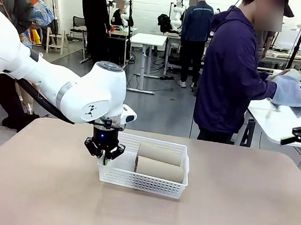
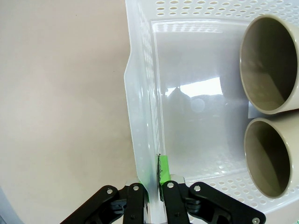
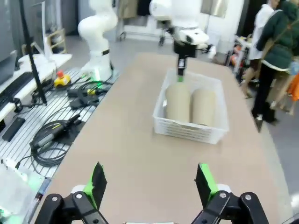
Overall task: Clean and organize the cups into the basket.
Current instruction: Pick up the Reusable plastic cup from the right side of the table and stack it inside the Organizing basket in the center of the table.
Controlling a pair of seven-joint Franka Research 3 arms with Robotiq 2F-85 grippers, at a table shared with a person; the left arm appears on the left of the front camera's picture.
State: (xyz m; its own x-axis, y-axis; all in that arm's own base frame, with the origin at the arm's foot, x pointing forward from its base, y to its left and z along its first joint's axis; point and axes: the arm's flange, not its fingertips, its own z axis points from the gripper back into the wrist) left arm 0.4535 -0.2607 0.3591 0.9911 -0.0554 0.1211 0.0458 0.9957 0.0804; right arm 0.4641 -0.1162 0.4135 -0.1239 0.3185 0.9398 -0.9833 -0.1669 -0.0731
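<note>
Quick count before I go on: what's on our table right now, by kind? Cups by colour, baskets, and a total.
Beige cups, lying on their sides in the basket: 2
White mesh basket: 1
Total on the table: 3

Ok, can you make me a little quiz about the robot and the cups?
1. True or false: the left gripper is shut on the wall of the basket.
2. How many cups lie in the basket? A: one. B: two. C: three.
3. Fill in the missing word: the jaws of the right gripper are ____.

Key: 1 true; 2 B; 3 open.
</note>
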